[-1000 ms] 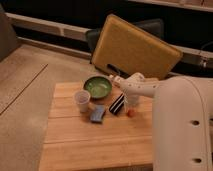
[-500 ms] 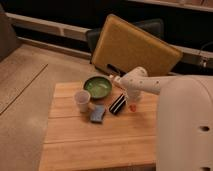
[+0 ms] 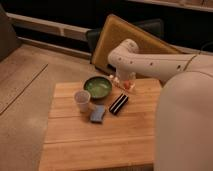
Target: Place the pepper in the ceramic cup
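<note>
The small orange-red pepper (image 3: 128,85) hangs in my gripper (image 3: 125,83), which is shut on it well above the back of the wooden table (image 3: 100,142). The white ceramic cup (image 3: 82,100) stands upright on the table's left part, well to the left of the gripper and nearer the front. The green bowl lies between the gripper and the cup. My white arm (image 3: 150,62) reaches in from the right.
A green bowl (image 3: 98,87) sits at the back of the table. A black-and-white striped block (image 3: 118,103) and a blue sponge (image 3: 98,113) lie in the middle. A tan board (image 3: 137,35) leans behind the table. My white body (image 3: 185,120) fills the right side.
The gripper has risen from the table to the right of the striped block and moved back, carrying the pepper, which no longer lies on the wood.
</note>
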### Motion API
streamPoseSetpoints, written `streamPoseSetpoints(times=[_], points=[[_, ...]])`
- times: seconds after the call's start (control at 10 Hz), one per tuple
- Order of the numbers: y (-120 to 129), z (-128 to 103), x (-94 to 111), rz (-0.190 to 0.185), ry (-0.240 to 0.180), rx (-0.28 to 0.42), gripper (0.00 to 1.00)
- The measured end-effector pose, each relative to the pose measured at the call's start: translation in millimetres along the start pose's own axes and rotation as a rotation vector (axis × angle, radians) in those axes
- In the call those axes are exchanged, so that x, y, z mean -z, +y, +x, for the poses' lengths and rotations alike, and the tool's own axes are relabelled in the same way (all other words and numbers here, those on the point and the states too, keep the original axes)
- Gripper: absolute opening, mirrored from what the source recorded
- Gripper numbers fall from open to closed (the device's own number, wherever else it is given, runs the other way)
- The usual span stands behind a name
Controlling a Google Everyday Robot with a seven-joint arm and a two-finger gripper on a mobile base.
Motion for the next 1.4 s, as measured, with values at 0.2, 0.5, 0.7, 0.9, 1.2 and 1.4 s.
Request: streamPoseSetpoints(times=[0.2, 0.5, 0.7, 0.9, 1.2, 1.4], points=[[38.0, -21.2, 5.7, -0.026, -0.032, 0.082, 0.18], [135.9, -41.1, 12.1, -0.163, -0.057, 0.223, 0.18], [185.9, -39.1, 18.4, -0.264, -0.049, 0.273, 0.18], [183.5, -39.1, 17.7, -0.263, -0.048, 0.270, 0.18], [185.7, -39.2, 18.2, -0.264, -0.049, 0.273, 0.18], [196.0, -44.7, 26.6, -0.286, -0.083, 0.302, 0.18]])
